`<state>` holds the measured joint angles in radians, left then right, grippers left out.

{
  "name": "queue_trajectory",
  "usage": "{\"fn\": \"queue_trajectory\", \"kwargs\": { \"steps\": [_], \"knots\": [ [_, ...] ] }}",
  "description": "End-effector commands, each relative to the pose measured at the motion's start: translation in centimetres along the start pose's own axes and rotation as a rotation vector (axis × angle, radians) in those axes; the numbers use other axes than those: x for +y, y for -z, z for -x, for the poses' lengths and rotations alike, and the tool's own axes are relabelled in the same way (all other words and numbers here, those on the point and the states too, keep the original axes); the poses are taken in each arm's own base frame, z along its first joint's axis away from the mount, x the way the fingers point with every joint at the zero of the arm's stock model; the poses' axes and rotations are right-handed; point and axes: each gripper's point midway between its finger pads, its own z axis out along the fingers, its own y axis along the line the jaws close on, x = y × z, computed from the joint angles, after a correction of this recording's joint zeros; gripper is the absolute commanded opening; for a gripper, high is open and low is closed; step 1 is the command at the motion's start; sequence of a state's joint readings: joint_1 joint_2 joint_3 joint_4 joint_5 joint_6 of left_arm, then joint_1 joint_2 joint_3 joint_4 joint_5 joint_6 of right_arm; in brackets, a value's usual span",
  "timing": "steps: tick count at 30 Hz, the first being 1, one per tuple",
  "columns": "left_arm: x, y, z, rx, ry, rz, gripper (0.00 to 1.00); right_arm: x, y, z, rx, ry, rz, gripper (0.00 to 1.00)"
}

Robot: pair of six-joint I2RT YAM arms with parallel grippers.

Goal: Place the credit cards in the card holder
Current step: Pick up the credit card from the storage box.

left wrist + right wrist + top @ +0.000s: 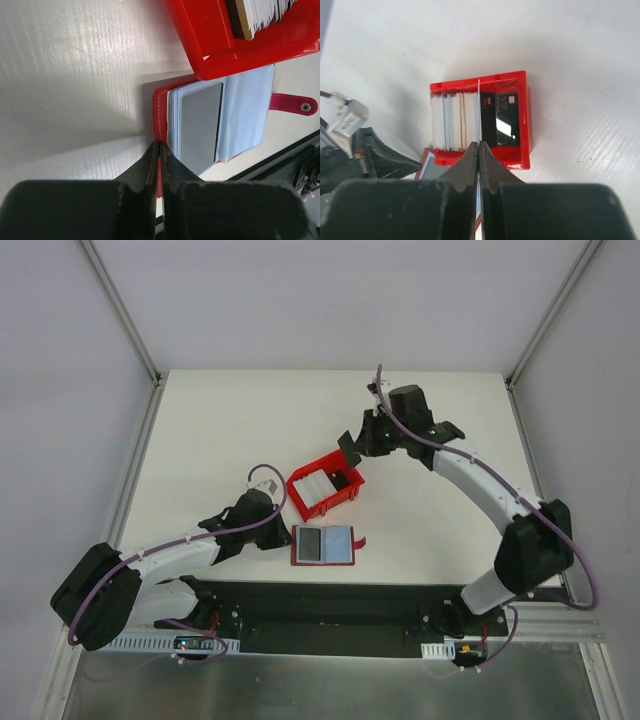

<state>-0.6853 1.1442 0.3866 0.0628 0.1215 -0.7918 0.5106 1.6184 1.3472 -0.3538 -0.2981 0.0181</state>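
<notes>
The card holder (322, 545) lies open near the table's front, pale pockets up, with a grey card (200, 125) in one pocket. My left gripper (159, 145) is shut on the red left edge of the card holder (159, 107). Behind it, the credit cards (450, 120) stand on edge in a red bin (527, 125), with a dark VIP card (502, 117) at one end. My right gripper (479, 144) is above the bin, shut on one dark card (478, 110) seen edge-on as a thin line. From above, the right gripper (350, 452) sits at the bin's far right corner.
The red bin (340, 502) sits just behind the card holder, almost touching it. The holder's red closing tab (295, 104) sticks out to the right. A black base plate (330, 615) runs along the near table edge, and grey walls enclose the table.
</notes>
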Motion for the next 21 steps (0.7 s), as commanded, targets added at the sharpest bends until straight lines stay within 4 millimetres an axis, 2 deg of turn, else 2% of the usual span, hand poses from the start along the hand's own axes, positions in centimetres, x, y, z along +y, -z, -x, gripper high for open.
{"fn": "queue_trajectory", "kwargs": {
  "steps": [1,5,7,11,15,21],
  "knots": [
    [-0.3,0.1,0.3,-0.008,-0.014,-0.017,0.00,1.8,4.4,0.0,-0.158,-0.040,0.009,0.01],
    [-0.4,0.2,0.1,0.001,-0.002,-0.026,0.00,2.0,5.8,-5.0,-0.166,-0.136,-0.016,0.00],
    [-0.5,0.3,0.0,0.005,0.001,-0.034,0.00,2.0,5.6,-8.5,-0.141,-0.181,-0.028,0.00],
    [-0.3,0.4,-0.4,0.007,0.019,-0.038,0.00,2.9,5.0,-13.4,-0.117,-0.233,-0.030,0.00],
    [-0.1,0.4,-0.7,0.012,0.036,-0.042,0.00,1.8,3.7,-16.4,-0.106,-0.277,-0.105,0.00],
    [0.2,0.2,-1.2,0.022,0.043,-0.034,0.00,1.4,2.4,-17.8,-0.085,-0.310,-0.123,0.01]
  ]
}}
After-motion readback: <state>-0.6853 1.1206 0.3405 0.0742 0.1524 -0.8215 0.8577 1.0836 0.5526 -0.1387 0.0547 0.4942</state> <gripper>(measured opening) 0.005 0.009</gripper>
